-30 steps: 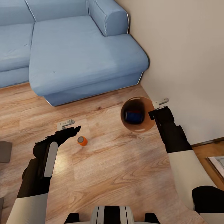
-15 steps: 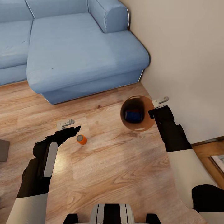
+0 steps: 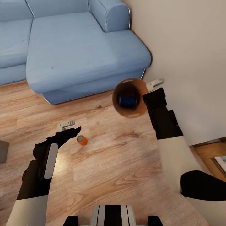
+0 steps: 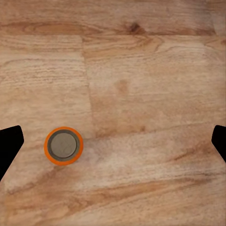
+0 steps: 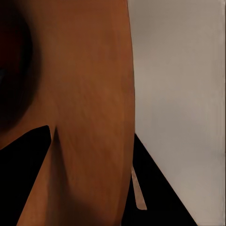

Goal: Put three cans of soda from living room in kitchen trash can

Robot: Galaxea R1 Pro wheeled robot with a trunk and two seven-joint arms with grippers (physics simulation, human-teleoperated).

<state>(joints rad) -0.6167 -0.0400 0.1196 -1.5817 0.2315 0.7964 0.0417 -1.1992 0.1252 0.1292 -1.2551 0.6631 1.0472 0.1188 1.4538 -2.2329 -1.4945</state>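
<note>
An orange can of soda (image 3: 82,140) stands upright on the wood-plank floor, just beside the tips of my left gripper (image 3: 76,130). In the left wrist view the can (image 4: 63,145) sits close to one finger of the open left gripper (image 4: 113,141), not between its pads. My right gripper (image 3: 146,94) is shut on the rim of the tash can (image 3: 139,107), which hangs tilted above the floor near the wall. A dark blue can of soda (image 3: 127,100) lies inside it. The right wrist view has the bin's copper-brown wall (image 5: 89,94) pinched in the right gripper (image 5: 94,179).
The light blue corner sofa (image 3: 78,47) fills the far side, its chaise end close to the lifted bin. A beige wall (image 3: 188,62) runs along the right. A dark grey object (image 3: 2,150) sits at the left edge of the floor.
My right arm has lifted the tash can off the floor, up and toward the sofa, with the blue can still inside. The left arm and the orange can have stayed put.
</note>
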